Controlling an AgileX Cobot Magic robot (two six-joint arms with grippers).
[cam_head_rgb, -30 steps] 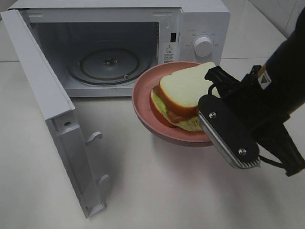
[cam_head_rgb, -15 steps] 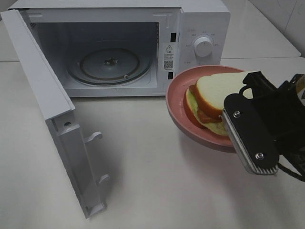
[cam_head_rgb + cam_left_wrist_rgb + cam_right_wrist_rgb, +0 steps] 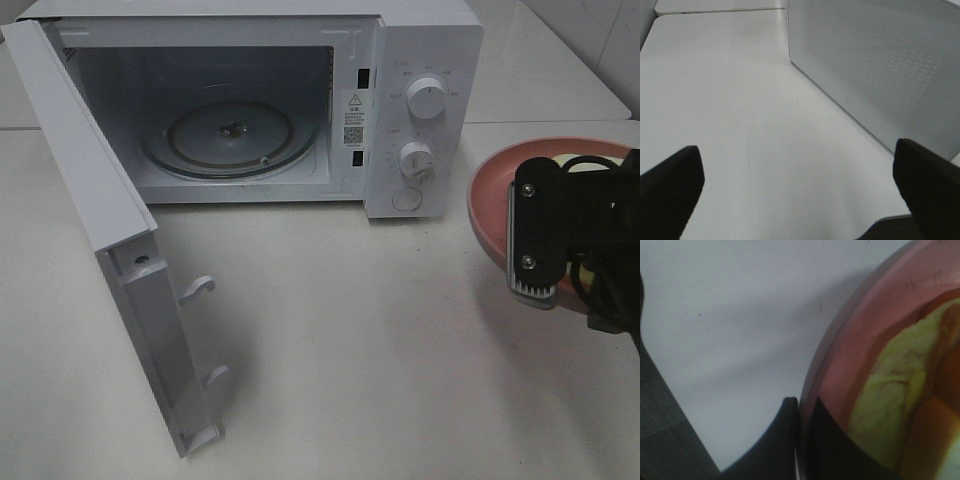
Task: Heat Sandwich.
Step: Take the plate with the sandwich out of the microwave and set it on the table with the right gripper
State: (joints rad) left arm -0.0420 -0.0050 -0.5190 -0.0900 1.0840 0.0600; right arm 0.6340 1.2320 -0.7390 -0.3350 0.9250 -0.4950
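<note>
Under right tool | sandwich mostly hidden | plate cropped

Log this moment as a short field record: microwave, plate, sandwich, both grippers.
microwave: door swung open, glass turntable bare
pink plate: right of the microwave, outside it, rim pinched by the right gripper
sandwich: on the plate, mostly hidden by the arm in the high view
right gripper: shut on the plate rim
left gripper: open, holding nothing, beside the microwave's perforated side

Right claw, clamped on pink plate rim, carried plate and sandwich rightward, away from microwave.
</note>
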